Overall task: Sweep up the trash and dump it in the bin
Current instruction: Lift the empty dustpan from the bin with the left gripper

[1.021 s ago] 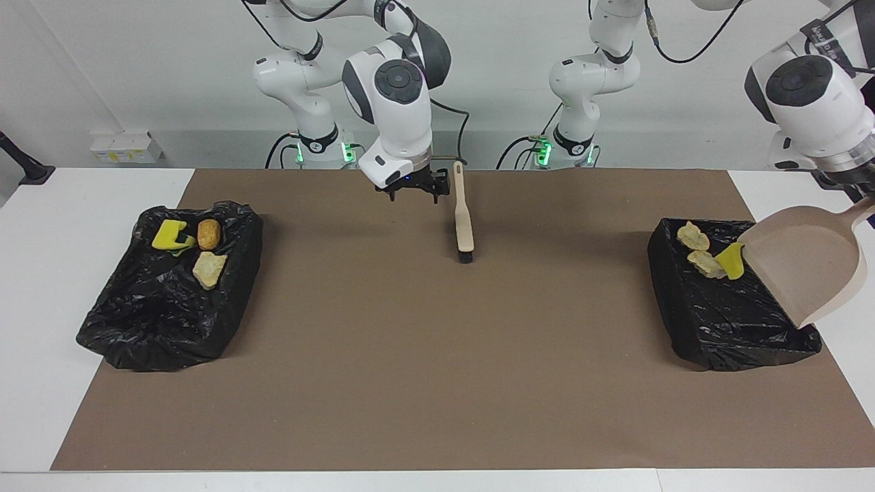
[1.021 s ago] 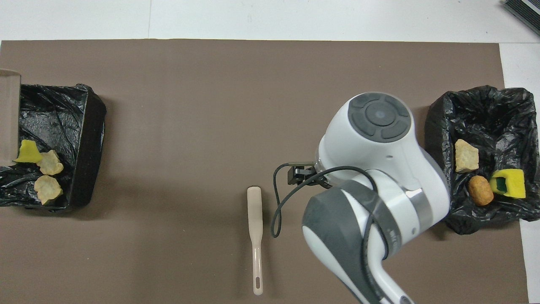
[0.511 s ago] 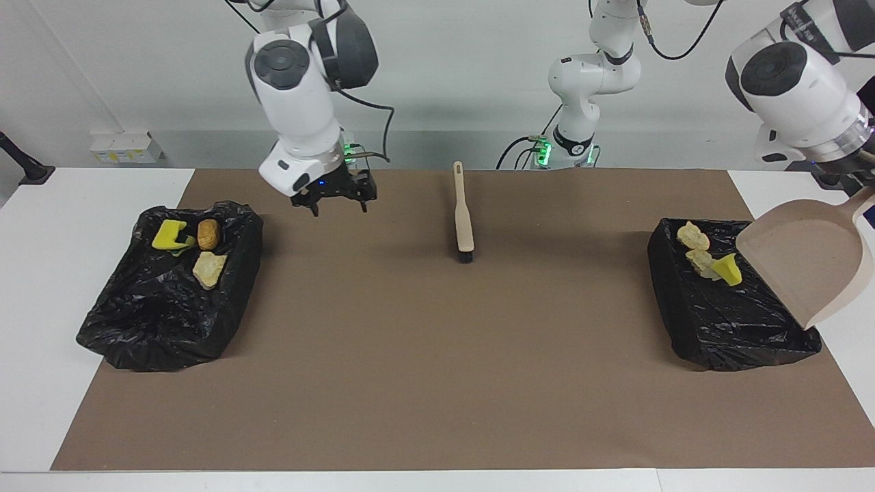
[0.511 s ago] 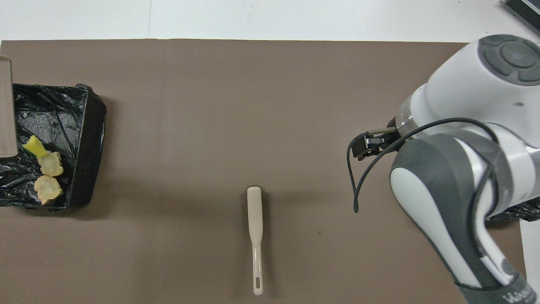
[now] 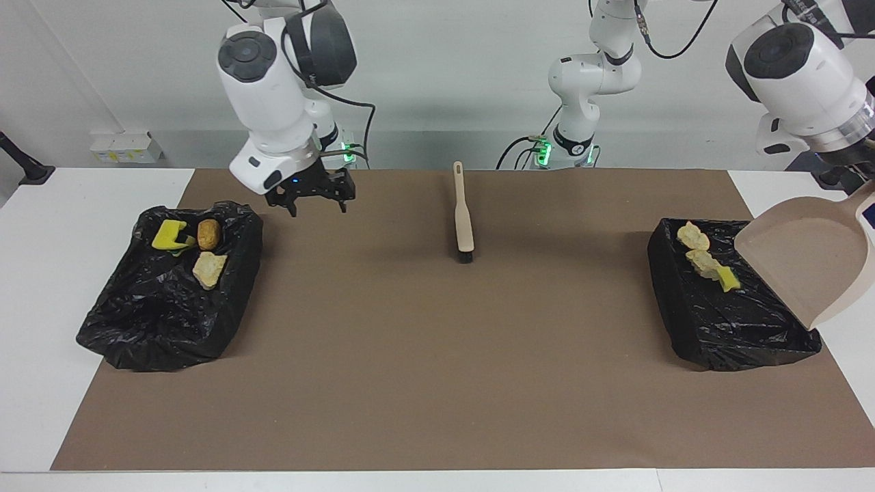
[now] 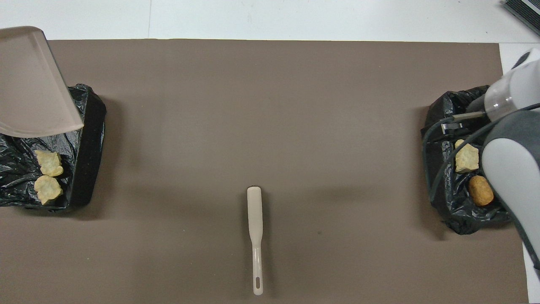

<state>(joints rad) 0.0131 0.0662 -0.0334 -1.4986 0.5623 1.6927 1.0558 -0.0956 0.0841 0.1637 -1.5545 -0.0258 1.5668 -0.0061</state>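
black bag-lined bin (image 5: 731, 307) at the left arm's end of the table, under the raised beige dustpan (image 5: 803, 263); inside, two pale crumbly chunks (image 5: 694, 237) and a yellow sponge bit (image 5: 728, 279), all lying below the pan's lip. second black bag-lined bin (image 5: 164, 294) at the right arm's end, beside and below the right gripper (image 5: 311, 198); inside, a yellow-green sponge piece (image 5: 169, 236), a brown bread-like lump (image 5: 208, 234) and a pale beige chunk (image 5: 208, 268).

dustpan tilted mouth-down over the first bin, handle running up to the left gripper (image 5: 863, 195), closed tight on that handle, mostly cut off at the view's edge. right gripper hanging over the brown mat (image 5: 437, 383) just off the second bin's corner, fingers spread wide, nothing between them.

beige brush (image 5: 463, 215) flat on the mat between the two grippers, well apart from both, bristles pointing away from the robots, untouched. no trash on the mat.
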